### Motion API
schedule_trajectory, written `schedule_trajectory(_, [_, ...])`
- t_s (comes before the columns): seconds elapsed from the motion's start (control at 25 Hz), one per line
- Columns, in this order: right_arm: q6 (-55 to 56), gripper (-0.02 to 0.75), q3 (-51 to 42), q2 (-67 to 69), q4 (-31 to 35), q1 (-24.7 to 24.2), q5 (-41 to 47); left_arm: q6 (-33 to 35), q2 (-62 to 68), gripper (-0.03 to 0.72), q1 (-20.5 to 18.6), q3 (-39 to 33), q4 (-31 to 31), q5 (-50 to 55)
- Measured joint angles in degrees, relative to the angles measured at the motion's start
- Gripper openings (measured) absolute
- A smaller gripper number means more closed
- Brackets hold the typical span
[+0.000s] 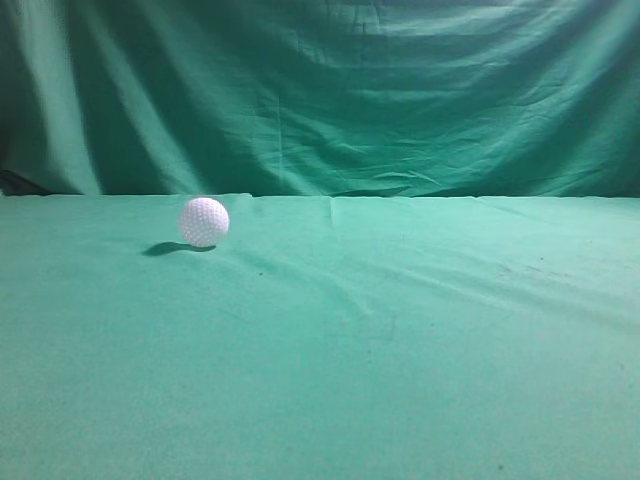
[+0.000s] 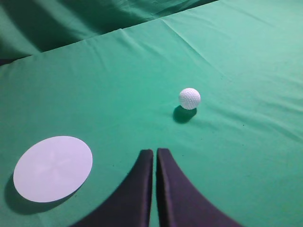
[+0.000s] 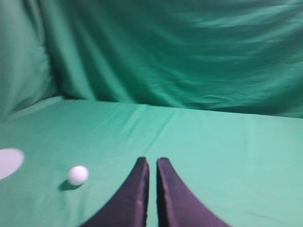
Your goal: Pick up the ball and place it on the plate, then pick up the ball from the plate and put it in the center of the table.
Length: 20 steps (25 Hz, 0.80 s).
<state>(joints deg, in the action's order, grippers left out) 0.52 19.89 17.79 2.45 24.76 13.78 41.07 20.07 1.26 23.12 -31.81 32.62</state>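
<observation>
On the table (image 1: 400, 350), the unmarked ball (image 1: 204, 221) lies apart from both closed, empty grippers (image 2: 155, 156) (image 3: 152, 163).

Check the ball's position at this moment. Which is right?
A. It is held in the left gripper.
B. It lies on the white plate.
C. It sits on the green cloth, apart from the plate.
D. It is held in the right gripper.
C: the ball rests on the table, casting its own shadow, well clear of the plate; the left gripper and the right gripper are both shut and hold nothing.
</observation>
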Motion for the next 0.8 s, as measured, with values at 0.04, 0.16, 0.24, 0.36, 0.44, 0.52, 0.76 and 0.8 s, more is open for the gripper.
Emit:
schedule_trajectory(0.04, [0.0,0.049,-1.6,-1.1,0.1,-1.9,-1.4,0.0,0.0,0.0,0.0,0.0,0.0,0.0])
schedule_trajectory(0.16, [0.0,0.049,-5.6,-4.9,0.8,-7.5,-2.6,0.0,0.0,0.0,0.0,0.0,0.0,0.0])
schedule_trajectory(0.24, [0.0,0.049,-7.7,-7.5,1.3,-11.1,-2.6,0.0,0.0,0.0,0.0,0.0,0.0,0.0])
schedule_trajectory(0.36, [-0.4,0.049,-11.1,-11.3,1.5,-15.7,-2.6,0.0,0.0,0.0,0.0,0.0,0.0,0.0])
schedule_trajectory(0.44, [-0.6,0.049,-14.0,-13.8,1.5,-18.3,-2.6,0.0,0.0,0.0,0.0,0.0,0.0,0.0])
schedule_trajectory(0.52, [-0.7,0.049,-16.7,-15.8,1.6,-20.1,-2.5,0.0,0.0,0.0,0.0,0.0,0.0,0.0])
schedule_trajectory(0.76, [-0.8,0.049,-21.3,-18.3,1.7,-20.8,-1.2,0.0,0.0,0.0,0.0,0.0,0.0,0.0])
schedule_trajectory(0.8, [-0.8,0.049,-21.3,-18.3,1.9,-20.8,-0.3,0.0,0.0,0.0,0.0,0.0,0.0,0.0])
